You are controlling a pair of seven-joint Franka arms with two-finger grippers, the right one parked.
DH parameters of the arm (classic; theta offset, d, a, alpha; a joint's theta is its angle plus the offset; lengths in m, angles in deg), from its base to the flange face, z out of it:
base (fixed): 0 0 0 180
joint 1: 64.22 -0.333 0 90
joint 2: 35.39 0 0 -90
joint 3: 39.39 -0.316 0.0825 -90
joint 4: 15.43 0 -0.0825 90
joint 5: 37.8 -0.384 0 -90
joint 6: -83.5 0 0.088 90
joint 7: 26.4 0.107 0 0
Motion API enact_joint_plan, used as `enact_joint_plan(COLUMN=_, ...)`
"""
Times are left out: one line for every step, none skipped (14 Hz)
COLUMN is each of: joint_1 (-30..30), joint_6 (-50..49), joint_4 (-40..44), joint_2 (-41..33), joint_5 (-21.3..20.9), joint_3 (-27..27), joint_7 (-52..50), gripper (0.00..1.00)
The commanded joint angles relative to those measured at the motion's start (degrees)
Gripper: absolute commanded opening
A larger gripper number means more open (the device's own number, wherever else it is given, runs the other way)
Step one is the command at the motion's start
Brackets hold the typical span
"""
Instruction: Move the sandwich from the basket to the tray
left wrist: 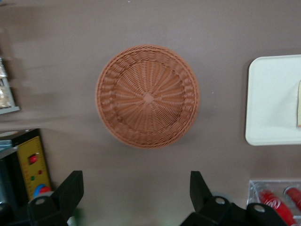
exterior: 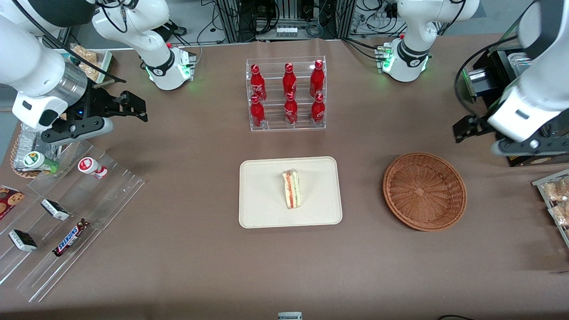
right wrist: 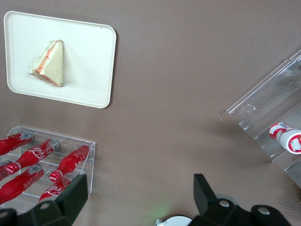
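The sandwich (exterior: 291, 190), a pale bread wedge with red and green filling, lies on the cream tray (exterior: 266, 213) in the middle of the table; the right wrist view shows the sandwich (right wrist: 49, 63) on the tray (right wrist: 89, 70) too. The brown woven basket (exterior: 424, 191) beside the tray is empty. My left gripper (exterior: 466, 129) hangs above the table toward the working arm's end, a little farther from the front camera than the basket. Seen from the left wrist, the gripper (left wrist: 136, 193) is open with nothing between its fingers, and the basket (left wrist: 147, 96) and the tray's rim (left wrist: 273, 108) lie below.
An acrylic rack of red bottles (exterior: 286, 95) stands farther from the front camera than the tray. A black box with a yellow panel (left wrist: 33, 165) and a tray of wrapped pastries (exterior: 555, 200) sit at the working arm's end. Acrylic racks with snacks (exterior: 66, 213) lie at the parked arm's end.
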Motion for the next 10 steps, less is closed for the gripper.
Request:
enact_joint_plan(joint_1=-2.47, joint_6=-2.35, joint_4=-0.98, joint_2=-3.93, joint_5=1.15, joint_3=0.57, joint_7=6.61, gripper=1.0)
enact_joint_plan(joint_1=-2.56, joint_6=-2.18, joint_4=-0.89, joint_2=-4.29, joint_5=1.24, joint_3=0.48, joint_7=7.06, gripper=1.0)
enact_joint_plan(joint_1=-2.91, joint_6=-1.66, joint_4=-0.88, joint_2=-4.2, joint_5=2.28, joint_3=0.3, joint_7=7.24, gripper=1.0)
enact_joint_plan(joint_1=-3.35, joint_6=-1.31, joint_4=-0.88, joint_2=-4.11, joint_5=3.68, joint_3=-0.48, joint_7=7.33, gripper=1.0)
enact_joint_plan(joint_1=-3.35, joint_6=-1.22, joint_4=-0.97, joint_2=-4.11, joint_5=4.13, joint_3=-0.66, joint_7=8.02, gripper=1.0)
enact_joint_plan(joint_1=-3.35, joint_6=-1.3, joint_4=-0.89, joint_2=-4.03, joint_5=5.09, joint_3=-0.75, joint_7=8.38, gripper=1.0)
enact_joint_plan(joint_1=-3.44, joint_6=-1.3, joint_4=-0.88, joint_2=-3.85, joint_5=6.06, joint_3=-0.67, joint_7=8.3, gripper=1.0)
enact_joint_plan(joint_1=-3.35, joint_6=-1.22, joint_4=-0.97, joint_2=-4.11, joint_5=5.72, joint_3=-0.66, joint_7=8.21, gripper=1.0)
enact_joint_plan(joint_1=-3.44, joint_6=-1.21, joint_4=-1.06, joint_2=-4.2, joint_5=5.46, joint_3=-0.75, joint_7=8.29, gripper=1.0)
enact_joint_plan(joint_1=-3.44, joint_6=-1.21, joint_4=-1.15, joint_2=-4.11, joint_5=5.37, joint_3=-0.75, joint_7=8.38, gripper=1.0)
